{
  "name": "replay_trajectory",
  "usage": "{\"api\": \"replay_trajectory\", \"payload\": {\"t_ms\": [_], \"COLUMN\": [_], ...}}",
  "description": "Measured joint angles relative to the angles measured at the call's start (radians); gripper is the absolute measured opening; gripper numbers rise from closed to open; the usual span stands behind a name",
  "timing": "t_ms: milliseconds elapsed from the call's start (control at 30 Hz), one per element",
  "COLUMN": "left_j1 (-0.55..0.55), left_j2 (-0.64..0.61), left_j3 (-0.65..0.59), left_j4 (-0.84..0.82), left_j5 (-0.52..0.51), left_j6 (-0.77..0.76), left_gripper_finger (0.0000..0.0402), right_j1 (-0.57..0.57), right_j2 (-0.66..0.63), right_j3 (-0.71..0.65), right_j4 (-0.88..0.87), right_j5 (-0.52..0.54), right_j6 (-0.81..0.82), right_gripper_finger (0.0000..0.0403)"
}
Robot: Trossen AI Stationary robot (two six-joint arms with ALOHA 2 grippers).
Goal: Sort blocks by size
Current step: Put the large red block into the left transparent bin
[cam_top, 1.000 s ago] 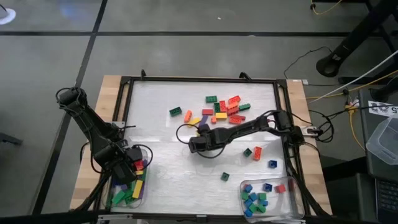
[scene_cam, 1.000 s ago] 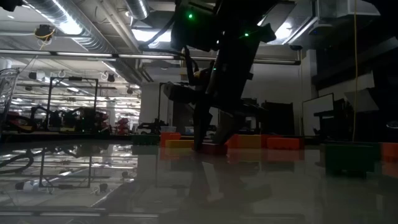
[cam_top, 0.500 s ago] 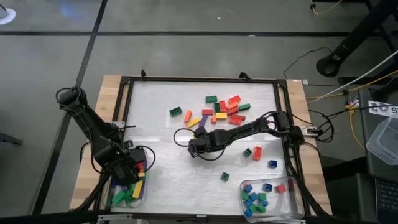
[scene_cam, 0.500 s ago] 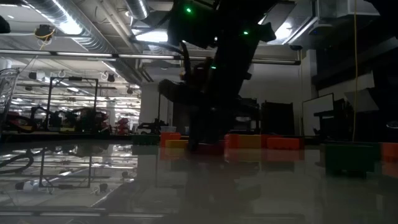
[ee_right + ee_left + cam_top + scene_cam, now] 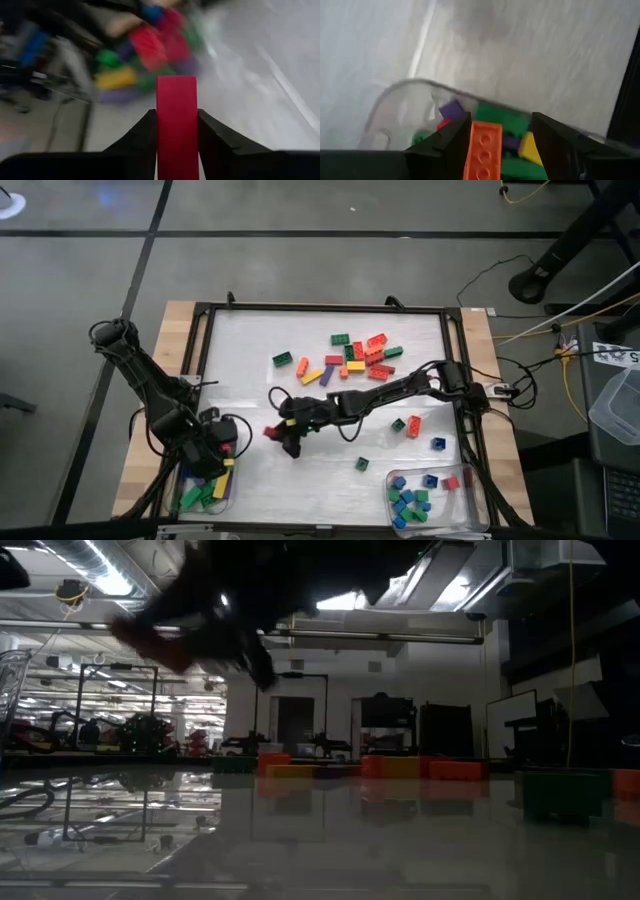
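So the right claw (image 5: 277, 432) is clamped on a long red block (image 5: 177, 125), the fingers pinching it on both sides with the brick sticking out past the tips. It sits over the white desk (image 5: 250, 360), with the main scatter of loose blocks (image 5: 358, 353) well behind it along its arm, plus a few strays beside the arm. The tray of small square blocks (image 5: 420, 495) is off past those strays, in the near corner on the arm's own side.

The left claw (image 5: 500, 137) is about half open with an orange block (image 5: 483, 152) between its fingers; can't tell if it's actually gripping it. It hangs right over the clear tray of long blocks (image 5: 205, 485), which has green, yellow and purple ones in it.
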Motion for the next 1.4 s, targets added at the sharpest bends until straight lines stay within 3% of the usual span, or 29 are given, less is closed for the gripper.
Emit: {"api": "replay_trajectory", "payload": {"t_ms": [233,467,733,1000,1400], "left_j1": [0.0,0.021,0.024,0.065,0.076], "left_j2": [-0.002,-0.001,-0.001,0.0,-0.001], "left_j3": [0.0,0.0,0.0,-0.027,-0.055], "left_j4": [0.052,0.133,0.323,0.434,0.552], "left_j5": [-0.11,-0.145,-0.329,-0.33,-0.268], "left_j6": [0.166,0.332,0.625,0.758,0.939], "left_gripper_finger": [0.0196,0.0196,0.0196,0.0196,0.0196], "right_j1": [-0.001,-0.002,-0.002,-0.002,0.0], "right_j2": [-0.002,-0.004,-0.004,-0.006,-0.006], "right_j3": [0.0,0.001,0.002,0.002,0.002], "right_j4": [0.151,0.064,0.016,0.14,0.161], "right_j5": [-0.163,-0.304,-0.337,-0.368,-0.378], "right_j6": [-0.105,-0.01,0.057,0.058,0.056], "right_gripper_finger": [0.0118,0.012,0.0121,0.0122,0.0122]}}
